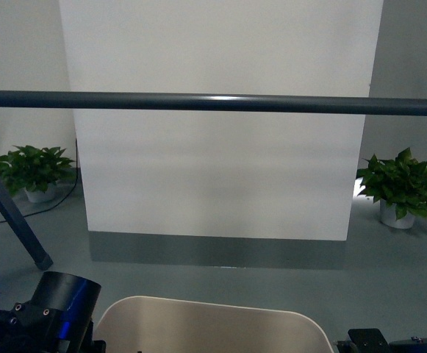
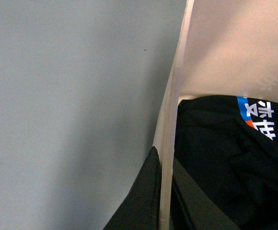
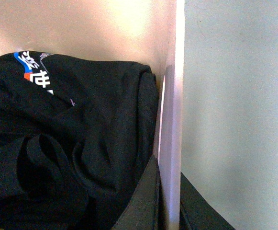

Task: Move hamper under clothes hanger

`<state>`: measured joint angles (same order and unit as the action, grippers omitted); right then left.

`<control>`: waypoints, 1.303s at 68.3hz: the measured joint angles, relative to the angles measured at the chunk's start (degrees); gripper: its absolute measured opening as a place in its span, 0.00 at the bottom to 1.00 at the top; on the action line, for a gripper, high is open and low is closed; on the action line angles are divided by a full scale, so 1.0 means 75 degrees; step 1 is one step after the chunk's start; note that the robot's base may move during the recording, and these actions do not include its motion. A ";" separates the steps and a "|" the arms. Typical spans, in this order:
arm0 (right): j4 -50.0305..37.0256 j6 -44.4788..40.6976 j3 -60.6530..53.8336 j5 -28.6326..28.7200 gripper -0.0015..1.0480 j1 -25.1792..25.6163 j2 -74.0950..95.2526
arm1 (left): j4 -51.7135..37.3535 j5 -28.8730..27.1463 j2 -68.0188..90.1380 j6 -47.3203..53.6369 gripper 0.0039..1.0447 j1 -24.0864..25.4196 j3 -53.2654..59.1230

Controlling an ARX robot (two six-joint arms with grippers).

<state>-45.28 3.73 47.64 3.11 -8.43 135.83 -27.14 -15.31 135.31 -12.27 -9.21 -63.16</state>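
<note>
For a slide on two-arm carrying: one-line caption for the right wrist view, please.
Right gripper clamped on the cream hamper wall, black printed garment heaped inside, grey floor outside.

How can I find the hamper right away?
Look below the long grey bar crossing the white panel. At the very bottom, nearest the robot, sits the hamper. It is the only cream, round-cornered tub, with black clothes inside.
</note>
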 joint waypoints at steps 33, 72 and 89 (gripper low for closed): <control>-0.0035 -0.0189 0.0265 -0.0058 0.15 0.0076 0.0335 | 0.0157 -0.0006 0.0268 -0.0481 0.41 -0.0052 -0.0157; -0.0801 -0.0478 -0.0883 -0.0667 0.89 0.0082 -0.2468 | -0.0941 -0.0443 -0.2486 0.0542 0.94 -0.0050 0.0262; -0.2337 -0.0513 -0.2014 -0.1405 0.92 -0.0009 -0.4730 | -0.2760 -0.0708 -0.4304 0.1326 0.94 -0.0542 0.1480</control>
<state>-62.81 -0.12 32.53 -7.42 -8.49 100.36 -47.83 -20.62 103.02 -2.33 -13.28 -52.05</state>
